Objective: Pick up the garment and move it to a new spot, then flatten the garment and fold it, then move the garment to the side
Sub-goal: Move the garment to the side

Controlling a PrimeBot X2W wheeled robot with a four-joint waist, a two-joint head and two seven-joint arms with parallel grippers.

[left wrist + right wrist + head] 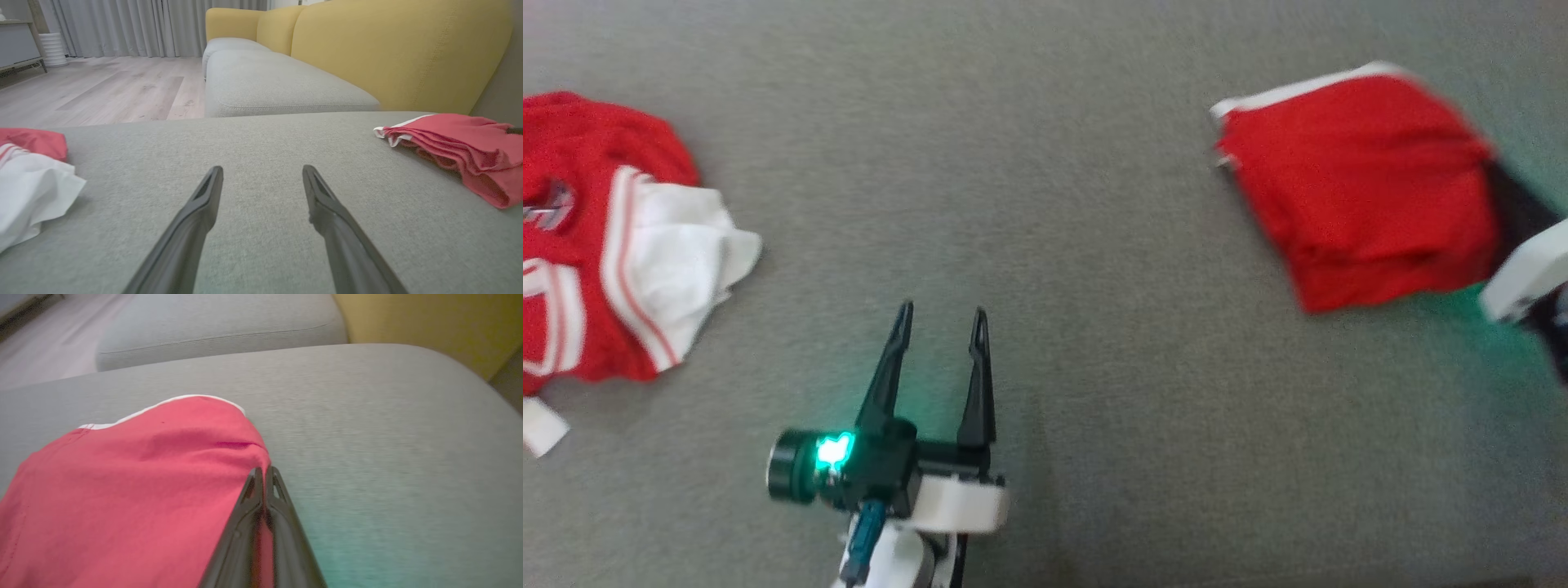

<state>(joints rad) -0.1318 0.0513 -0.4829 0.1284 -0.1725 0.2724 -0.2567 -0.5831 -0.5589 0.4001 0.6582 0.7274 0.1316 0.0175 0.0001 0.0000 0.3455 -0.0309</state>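
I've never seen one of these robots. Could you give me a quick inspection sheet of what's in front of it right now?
Surface: grey cushion, flat.
Job's things: folded red garment with white trim, at the right.
Clutter: crumpled red-and-white garment at the left.
Grippers: left gripper open above bare cushion; right gripper shut on the folded garment's edge.
Cables: teal lead at the left wrist.
Surroundings: yellow sofa back, wooden floor, grey curtains.
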